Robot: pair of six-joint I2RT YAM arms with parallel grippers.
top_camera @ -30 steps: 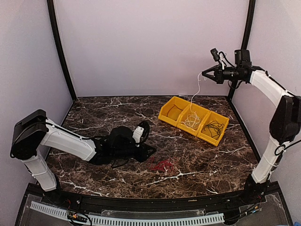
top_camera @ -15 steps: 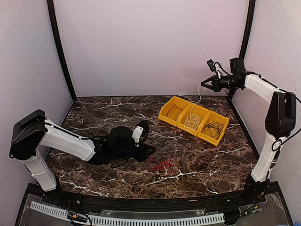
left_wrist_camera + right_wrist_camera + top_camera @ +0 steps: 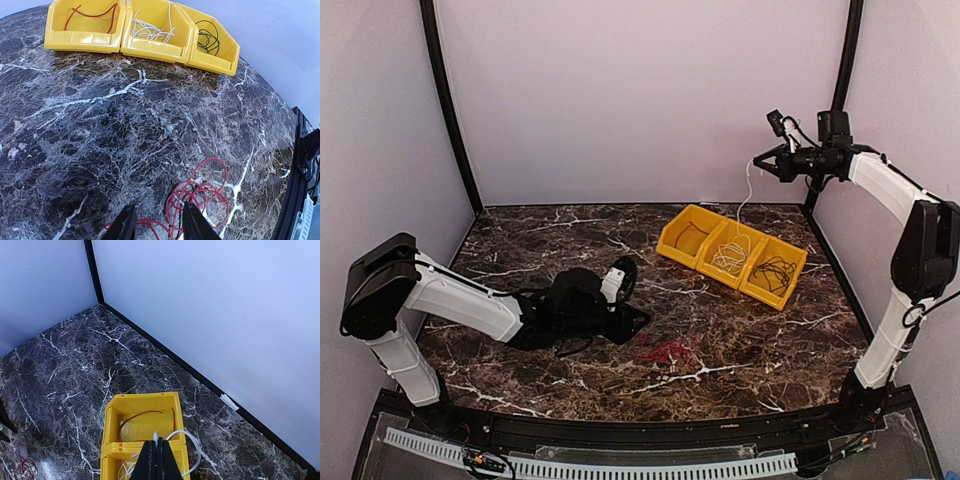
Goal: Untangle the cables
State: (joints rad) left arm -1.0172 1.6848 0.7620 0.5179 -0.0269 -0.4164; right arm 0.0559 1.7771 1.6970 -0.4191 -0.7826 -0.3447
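A loose tangle of red cable [image 3: 666, 350] [image 3: 202, 192] lies on the marble table just right of my left gripper [image 3: 632, 322] [image 3: 159, 224]. That gripper sits low and open, with a red strand running across the gap between its fingers. My right gripper [image 3: 757, 160] [image 3: 158, 452] hangs high above the yellow bins, shut on the white cable [image 3: 742, 200] [image 3: 196, 446]. This cable drops into the middle bin [image 3: 713, 266], where more white loops [image 3: 150, 32] lie. Dark green cable [image 3: 776, 268] [image 3: 207, 42] rests in the right bin. A red wire [image 3: 92, 12] [image 3: 145, 415] lies in the left bin.
The three joined yellow bins [image 3: 80, 41] stand at the back right of the table. Black frame posts [image 3: 448, 110] run up the back corners against the pale walls. A black rail [image 3: 300, 165] edges the table's near side.
My right gripper dipped down and left with the white cable, then rose back to about its earlier height. The left arm and the red tangle have not moved.
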